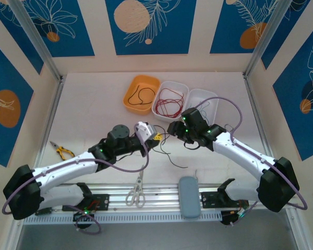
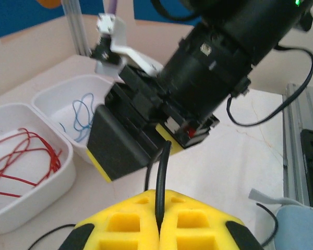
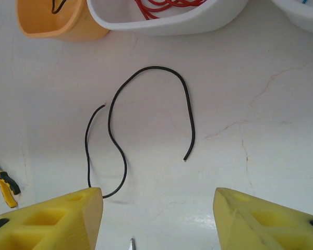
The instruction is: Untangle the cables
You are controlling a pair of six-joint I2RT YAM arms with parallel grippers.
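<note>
Left claw, blocky yellow plastic, is pinched shut on a thin black cable. Right claw gapes open above a looping black wire lying on the glossy white tabletop.

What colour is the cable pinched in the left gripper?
Black. The cable shows best in the left wrist view.

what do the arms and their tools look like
The left arm and right arm are white shells with black joints, small green lights glowing on them. A lilac cable loops along each. The left tool and right tool have blocky yellow fingers with square recesses.
</note>
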